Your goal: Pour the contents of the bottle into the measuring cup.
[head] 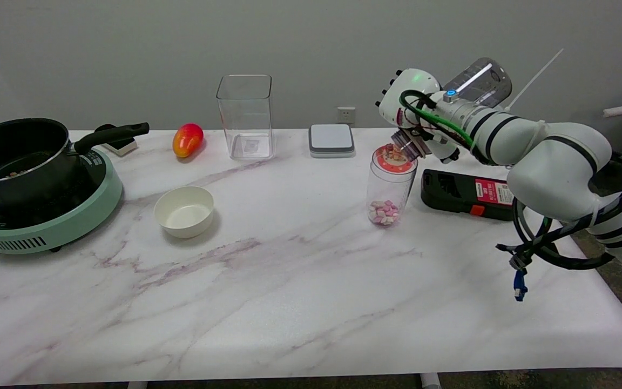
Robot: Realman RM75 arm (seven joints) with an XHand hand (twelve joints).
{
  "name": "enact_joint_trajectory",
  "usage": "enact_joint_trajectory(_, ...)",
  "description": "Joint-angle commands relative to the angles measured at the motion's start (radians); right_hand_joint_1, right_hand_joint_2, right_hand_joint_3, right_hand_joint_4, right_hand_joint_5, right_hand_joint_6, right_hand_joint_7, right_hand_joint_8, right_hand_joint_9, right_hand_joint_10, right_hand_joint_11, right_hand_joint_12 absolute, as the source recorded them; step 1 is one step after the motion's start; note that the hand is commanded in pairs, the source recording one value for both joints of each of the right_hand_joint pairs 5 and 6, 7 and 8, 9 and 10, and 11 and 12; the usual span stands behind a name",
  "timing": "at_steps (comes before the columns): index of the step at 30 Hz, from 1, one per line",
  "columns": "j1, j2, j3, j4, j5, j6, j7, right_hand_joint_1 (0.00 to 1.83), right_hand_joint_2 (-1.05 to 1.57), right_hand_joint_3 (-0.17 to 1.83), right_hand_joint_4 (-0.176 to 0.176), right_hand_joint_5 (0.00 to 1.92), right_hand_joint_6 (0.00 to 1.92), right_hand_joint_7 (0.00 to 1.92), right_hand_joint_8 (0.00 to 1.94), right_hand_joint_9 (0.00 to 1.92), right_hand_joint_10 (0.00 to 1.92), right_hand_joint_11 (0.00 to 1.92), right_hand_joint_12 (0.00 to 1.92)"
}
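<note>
Most of the load looks to be across: pink and white pieces (384, 212) lie in a small heap at the bottom of the cup (389, 186), and I can see none in the bottle's bare end, though the arm hides its middle. My right hand (405, 100) is wrapped round the bottle (481, 81), which is tipped steeply, base high toward the wall and mouth down at the red lid on the cup, touching it or just above; I cannot tell which. The cup stands upright on the table (289, 302), right of centre, just beside a black device (451, 194). I judge the bottle to be clear, stiff plastic, light now and fairly slick, so the hold belongs round the body near the neck, where I have it, firm but not crushing. The cup worries me more. It is tall, narrow and nearly empty, so it should be light and tippy, and a nudge from the bottle's mouth against the lid could knock it over. The pieces look small, dry and hard; they should rattle out freely and may bounce, so I would keep the mouth low over the cup.
</note>
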Motion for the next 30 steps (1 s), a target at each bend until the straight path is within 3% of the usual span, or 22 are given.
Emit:
enact_joint_trajectory(1,0.043,-0.002,-0.005,0.004,0.032,0.002,-0.057,1.49,0.14,1.54,0.0,1.15,1.15,1.37,1.37,1.26,1.26,1.01,1.01)
enact_joint_trajectory(20,0.068,-0.002,-0.003,0.012,0.087,0.013,-0.193,1.48,0.16,1.52,0.0,1.15,1.15,1.37,1.37,1.26,1.26,1.01,1.01)
enact_joint_trajectory(30,0.049,0.001,0.003,0.012,0.099,0.031,-0.247,1.47,0.29,1.4,0.0,1.22,1.22,1.41,1.41,1.29,1.29,1.05,1.05)
